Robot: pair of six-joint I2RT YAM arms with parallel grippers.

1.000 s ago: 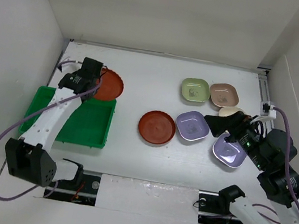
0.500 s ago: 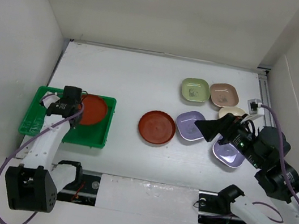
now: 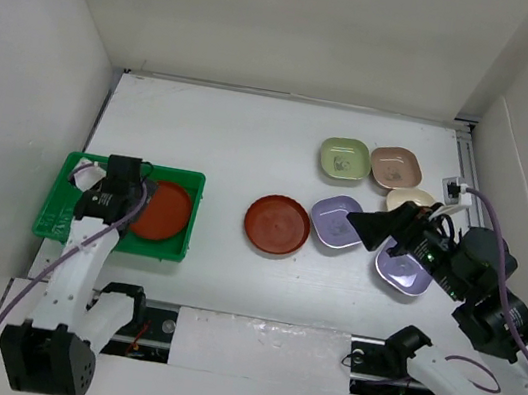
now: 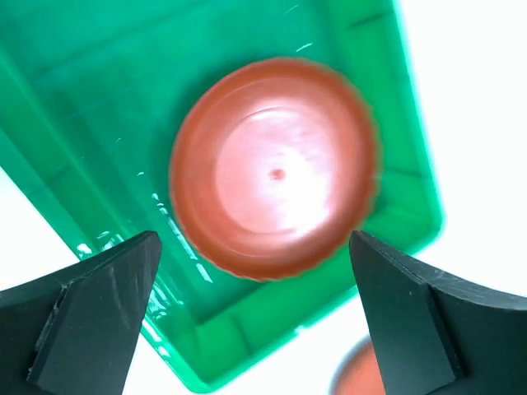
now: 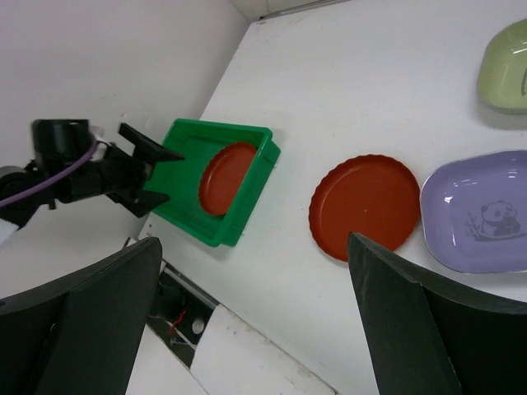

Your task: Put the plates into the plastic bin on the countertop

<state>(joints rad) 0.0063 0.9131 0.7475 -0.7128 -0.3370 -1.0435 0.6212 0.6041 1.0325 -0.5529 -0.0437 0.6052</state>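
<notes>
Plates: seven in all, one in the bin and six loose. Top view: a round reddish-brown plate (image 3: 162, 211) lies flat in the plastic bin (image 3: 67, 225), just beside the left gripper (image 3: 116, 183), which hangs over the bin's middle. The second reddish-brown plate (image 3: 277, 224) sits on the countertop (image 3: 252, 145), well ahead of the right gripper (image 3: 380, 229). A lavender plate (image 3: 340, 221) lies just in front of that gripper's tips. A second lavender plate (image 3: 404, 270) is partly hidden under its wrist. The cream plate (image 3: 408, 197) is close beside the gripper, and the pale green plate (image 3: 343, 159) and pinkish-tan plate (image 3: 396, 166) lie farther off on the same side. Left wrist view: both fingers (image 4: 99, 304) are spread wide and hold nothing. The round reddish-brown plate (image 4: 276, 169) rests on the bin floor straight below the gap, apart from both tips and close to one corner of the rim (image 4: 416, 177). Right wrist view: the fingers (image 5: 90, 329) are spread wide and empty. The second reddish-brown plate (image 5: 366, 206) lies ahead, between the tips, the lavender plate (image 5: 478, 214) touches its edge, the pale green plate (image 5: 504, 70) is beyond, and the bin (image 5: 218, 230) is far ahead with its plate inside.
</notes>
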